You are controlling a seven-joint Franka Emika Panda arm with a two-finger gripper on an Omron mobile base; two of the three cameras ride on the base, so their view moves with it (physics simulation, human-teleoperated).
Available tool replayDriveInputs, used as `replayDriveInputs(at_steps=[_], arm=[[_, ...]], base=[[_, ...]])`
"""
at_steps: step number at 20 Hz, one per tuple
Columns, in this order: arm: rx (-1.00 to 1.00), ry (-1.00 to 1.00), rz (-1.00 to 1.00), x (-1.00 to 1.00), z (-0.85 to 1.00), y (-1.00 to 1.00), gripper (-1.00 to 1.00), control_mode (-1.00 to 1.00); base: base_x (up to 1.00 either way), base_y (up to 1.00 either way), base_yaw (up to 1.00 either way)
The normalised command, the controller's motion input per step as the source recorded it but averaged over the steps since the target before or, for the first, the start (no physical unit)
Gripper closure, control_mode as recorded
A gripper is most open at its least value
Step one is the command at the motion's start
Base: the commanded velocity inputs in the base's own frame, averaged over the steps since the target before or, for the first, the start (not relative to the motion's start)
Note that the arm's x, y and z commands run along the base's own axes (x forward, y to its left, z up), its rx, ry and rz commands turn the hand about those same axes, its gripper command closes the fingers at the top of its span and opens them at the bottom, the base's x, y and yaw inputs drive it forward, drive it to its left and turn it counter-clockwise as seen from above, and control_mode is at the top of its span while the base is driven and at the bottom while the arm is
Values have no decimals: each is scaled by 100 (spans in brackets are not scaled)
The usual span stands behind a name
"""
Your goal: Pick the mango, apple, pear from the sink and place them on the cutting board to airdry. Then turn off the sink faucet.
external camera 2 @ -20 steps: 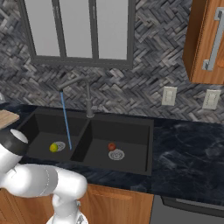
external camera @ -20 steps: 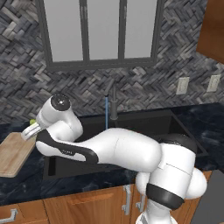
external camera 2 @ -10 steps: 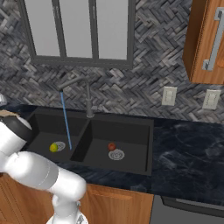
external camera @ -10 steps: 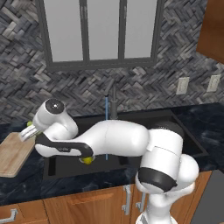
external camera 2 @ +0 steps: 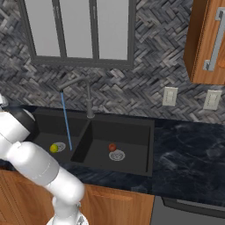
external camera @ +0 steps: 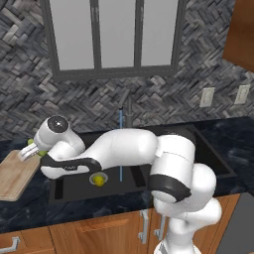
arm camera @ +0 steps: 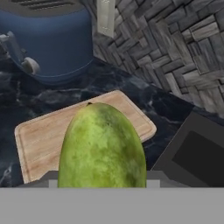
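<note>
— Where is the claw (external camera: 30, 151) sitting right now?

— It is hanging over the cutting board (external camera: 15, 174) at the left end of the table (external camera 2: 189, 154), and it is gripping the green elongated fruit (arm camera: 102, 146) between its jaws. In the hand view that fruit is blocking most of the board beneath it.

— What is lying around the board?

— A blue toaster (arm camera: 46, 41) is standing just beyond the board's far edge, against the herringbone wall. The black sink (external camera 2: 132, 127) is starting just beside the board's right side.

— And the other fruit?

— The apple (external camera 2: 112, 147) is resting in the right basin, next to its silver drain. A yellow-green round fruit (external camera 2: 53, 148) is lying in the left basin by the other drain, and the robot's own white arm is reaching across that basin in the left base view.

— Is the water running?

— Yes, a thin blue stream is falling from the sink faucet (external camera 2: 88, 94) into the left basin.
</note>
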Motion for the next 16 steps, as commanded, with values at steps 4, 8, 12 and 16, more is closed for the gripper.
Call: replayDriveInputs(at_steps=[4, 8, 12, 16], arm=[[-2, 1, -6, 9, 0, 19, 100, -100], [-1, 3, -7, 8, -10, 5, 100, -100], [-1, 5, -8, 12, -18, 3, 100, -100], [0, 5, -7, 12, -25, 2, 100, -100]], base=[[0, 0, 0], [0, 0, 0], [0, 0, 0], [0, 0, 0]])
